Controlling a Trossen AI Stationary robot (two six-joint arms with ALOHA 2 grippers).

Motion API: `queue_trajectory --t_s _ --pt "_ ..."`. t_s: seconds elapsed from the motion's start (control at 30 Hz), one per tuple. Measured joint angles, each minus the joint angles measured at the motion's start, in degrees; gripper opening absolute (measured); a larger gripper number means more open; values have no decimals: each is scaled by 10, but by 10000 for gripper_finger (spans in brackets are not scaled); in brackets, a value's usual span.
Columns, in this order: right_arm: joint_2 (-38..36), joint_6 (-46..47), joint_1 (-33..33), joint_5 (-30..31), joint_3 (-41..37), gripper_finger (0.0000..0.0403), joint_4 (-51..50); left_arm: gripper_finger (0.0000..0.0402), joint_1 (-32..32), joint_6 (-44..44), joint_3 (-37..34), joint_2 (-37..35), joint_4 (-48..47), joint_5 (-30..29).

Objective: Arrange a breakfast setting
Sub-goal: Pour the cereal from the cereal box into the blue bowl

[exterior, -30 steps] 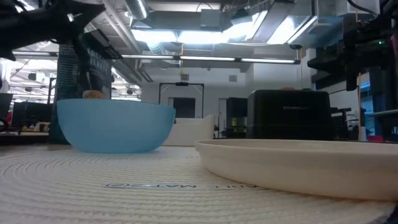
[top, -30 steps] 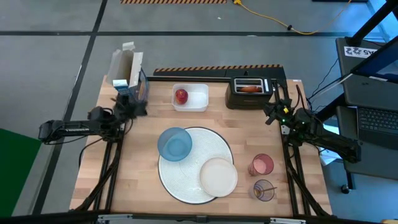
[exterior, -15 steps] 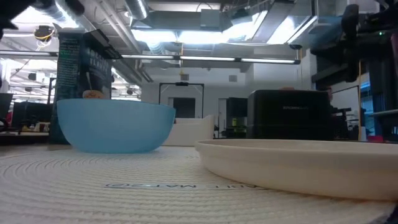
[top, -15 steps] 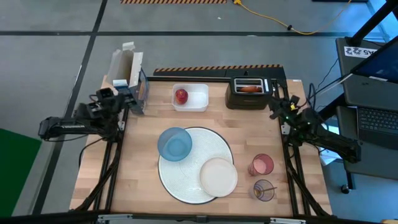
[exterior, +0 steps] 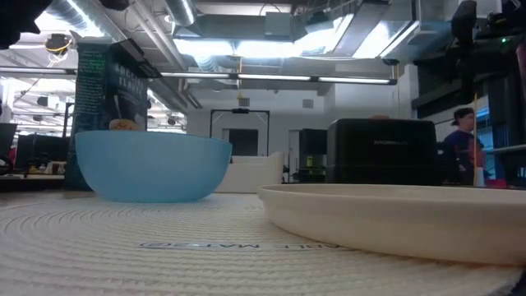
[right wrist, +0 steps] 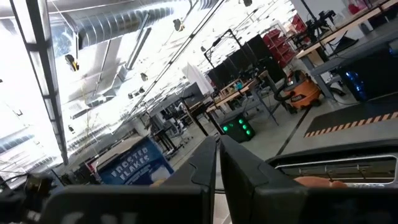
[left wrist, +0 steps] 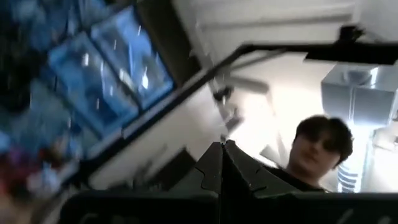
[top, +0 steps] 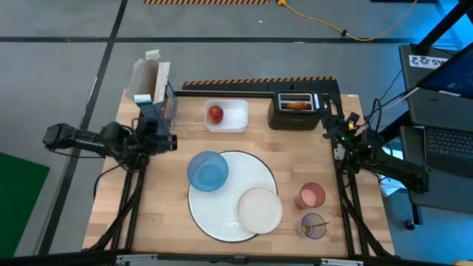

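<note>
The round white mat (top: 222,210) lies mid-table and also shows in the low view (exterior: 123,247). On it stand the blue bowl (top: 208,170) and the cream plate (top: 259,210). The pink tumbler (top: 311,196) and the purple tumbler (top: 313,225), with the thin spoon (top: 319,222) in it, stand to the mat's right. The red apple (top: 215,114) lies in the white tub (top: 235,118). The bagel (top: 297,105) sits in the toaster's slot. My left gripper (top: 173,140) is shut and empty beside the cereal box (top: 151,92). My right gripper (top: 327,123) is shut and empty beside the toaster (top: 295,114).
The open cereal box stands at the far left corner; it also shows in the low view (exterior: 111,82). The black toaster stands at the far right. A person (exterior: 467,144) is in the room beyond the table, and a person (left wrist: 320,149) shows in the left wrist view.
My left gripper has swung away from the cereal box, first toward the far left, then toward the near edge and the right, ending left of the bowl and pointing up. My right gripper has shifted slightly toward the far edge. Nothing on the table has moved.
</note>
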Motion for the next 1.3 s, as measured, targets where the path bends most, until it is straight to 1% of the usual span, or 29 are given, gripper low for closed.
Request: queue_trajectory --t_s 0.1,0.17,0.23,0.3,0.37,0.43,0.5,0.57,0.63,0.7,0.8,0.87,0.93,1.03,1.1,1.2,1.27,1.3 --pt "0 0 0 0 0 26 12 0 -19 -33 0 1 -38 -7" --pt "0 -4 0 3 0 26 20 0 -28 -4 8 0 -49 -34" --pt "1 -15 0 6 0 26 21 0 -29 56 36 0 -45 -74" --pt "1 -17 0 6 0 26 25 0 -25 139 78 0 -43 -121" --pt "1 -17 0 6 0 26 27 0 -20 235 133 1 -61 -134" --pt "1 -17 0 6 0 26 27 0 -16 301 197 6 -140 -165" --pt "1 -17 0 5 0 26 27 0 -14 335 268 7 -301 -219" --pt "2 -17 0 7 0 26 27 0 -18 340 339 10 -485 -287" --pt "6 -16 0 13 0 26 28 0 -29 325 395 28 -589 -346" --pt "12 -14 0 19 0 26 39 0 -46 310 432 46 -644 -381" --pt "26 -17 0 19 0 26 67 0 -83 284 460 85 -670 -395" --pt "36 -17 0 19 0 26 73 0 -119 257 461 109 -682 -404" --pt "47 -17 0 9 0 26 75 0 -164 215 460 139 -709 -431" --pt "64 -17 0 -12 0 26 74 0 -245 125 460 183 -772 -516" --pt "76 -17 0 -27 0 26 74 0 -300 49 459 205 -818 -594" --pt "93 -17 0 -38 0 26 74 0 -381 -66 459 220 -882 -713" --pt "103 -17 0 -44 0 26 74 0 -424 -121 459 224 -923 -773" --pt "107 -17 0 -46 0 26 73 0 -437 -140 459 224 -943 -787"
